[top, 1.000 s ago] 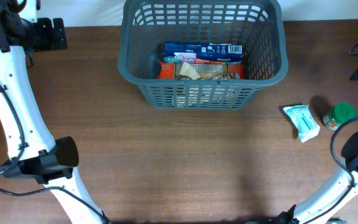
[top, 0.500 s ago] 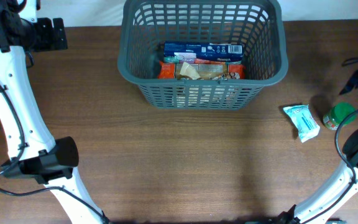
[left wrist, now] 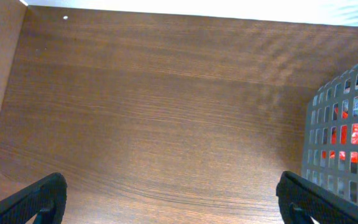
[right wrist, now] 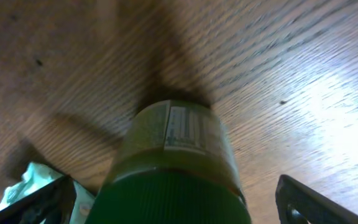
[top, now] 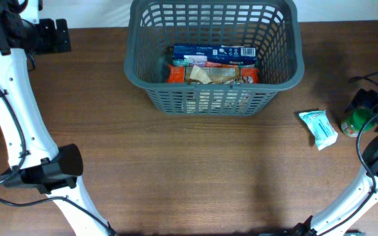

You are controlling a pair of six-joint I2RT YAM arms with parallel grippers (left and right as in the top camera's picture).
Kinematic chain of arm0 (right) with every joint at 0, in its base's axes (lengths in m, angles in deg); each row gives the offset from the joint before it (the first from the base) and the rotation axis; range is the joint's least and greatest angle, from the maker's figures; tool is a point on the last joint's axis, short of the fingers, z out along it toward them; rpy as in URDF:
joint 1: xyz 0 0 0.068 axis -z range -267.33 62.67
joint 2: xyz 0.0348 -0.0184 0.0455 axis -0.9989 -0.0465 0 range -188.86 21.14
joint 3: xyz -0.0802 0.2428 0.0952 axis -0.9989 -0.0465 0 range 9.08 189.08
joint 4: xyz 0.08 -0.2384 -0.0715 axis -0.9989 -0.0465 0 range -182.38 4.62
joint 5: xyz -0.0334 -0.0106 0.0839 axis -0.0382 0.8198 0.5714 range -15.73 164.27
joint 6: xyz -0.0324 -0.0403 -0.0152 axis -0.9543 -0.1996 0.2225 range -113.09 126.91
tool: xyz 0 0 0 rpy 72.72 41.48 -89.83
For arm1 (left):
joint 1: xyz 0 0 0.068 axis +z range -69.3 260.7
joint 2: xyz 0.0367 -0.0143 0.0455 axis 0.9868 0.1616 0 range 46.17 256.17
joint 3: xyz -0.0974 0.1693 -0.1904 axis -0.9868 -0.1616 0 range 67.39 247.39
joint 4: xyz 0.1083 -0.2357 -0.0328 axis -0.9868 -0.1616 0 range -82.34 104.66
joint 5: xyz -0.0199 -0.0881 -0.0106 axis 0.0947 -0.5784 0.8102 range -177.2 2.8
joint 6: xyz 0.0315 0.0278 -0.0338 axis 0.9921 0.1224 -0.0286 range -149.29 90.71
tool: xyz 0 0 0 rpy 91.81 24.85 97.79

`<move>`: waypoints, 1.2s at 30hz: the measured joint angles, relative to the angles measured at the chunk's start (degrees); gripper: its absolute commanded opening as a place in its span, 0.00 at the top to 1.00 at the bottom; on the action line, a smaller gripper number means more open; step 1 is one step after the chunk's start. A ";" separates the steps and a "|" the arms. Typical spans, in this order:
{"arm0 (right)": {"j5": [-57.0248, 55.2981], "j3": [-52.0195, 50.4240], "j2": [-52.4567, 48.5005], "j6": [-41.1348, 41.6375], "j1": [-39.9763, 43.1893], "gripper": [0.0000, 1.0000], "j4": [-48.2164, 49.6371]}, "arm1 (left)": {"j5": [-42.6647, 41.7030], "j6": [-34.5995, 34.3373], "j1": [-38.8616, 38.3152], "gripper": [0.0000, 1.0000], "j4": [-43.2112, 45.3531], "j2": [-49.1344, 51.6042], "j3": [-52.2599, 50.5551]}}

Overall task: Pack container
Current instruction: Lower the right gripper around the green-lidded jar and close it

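Straddling the green-lidded jar (right wrist: 176, 155) — right gripper (right wrist: 173, 208) spread wide, nothing gripped.
Left gripper (left wrist: 169, 202) gapes empty over the counter (left wrist: 154, 112) beside the container (top: 209, 105), which sits at the counter's far edge — grocery packets (top: 212, 65) inside.

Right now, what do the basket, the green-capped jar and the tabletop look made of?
Basket: moulded plastic, matte dark grey, going by the uniform lattice slots and thick rim.
Green-capped jar: the cap looks like plastic. The body could be glass or clear plastic under a printed label, but it is too blurred to tell.
Tabletop: brown wood or wood-look laminate, with visible grain lines and a slight sheen.
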 measured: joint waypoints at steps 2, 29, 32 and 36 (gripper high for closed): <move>0.24 -1.66 0.00 0.42 0.00 0.05 1.18 | 0.00 0.00 0.00 0.01 -0.02 0.00 0.00; 1.29 -3.61 -0.11 1.33 0.00 0.29 2.99 | 0.00 0.00 0.00 0.01 0.00 0.00 0.00; 1.27 -3.61 -0.11 2.01 0.00 0.32 2.64 | 0.00 0.00 0.00 0.01 -0.02 0.00 0.00; 1.27 -3.61 -0.11 2.47 0.00 0.40 2.38 | 0.00 0.00 0.00 0.01 -0.02 0.00 0.00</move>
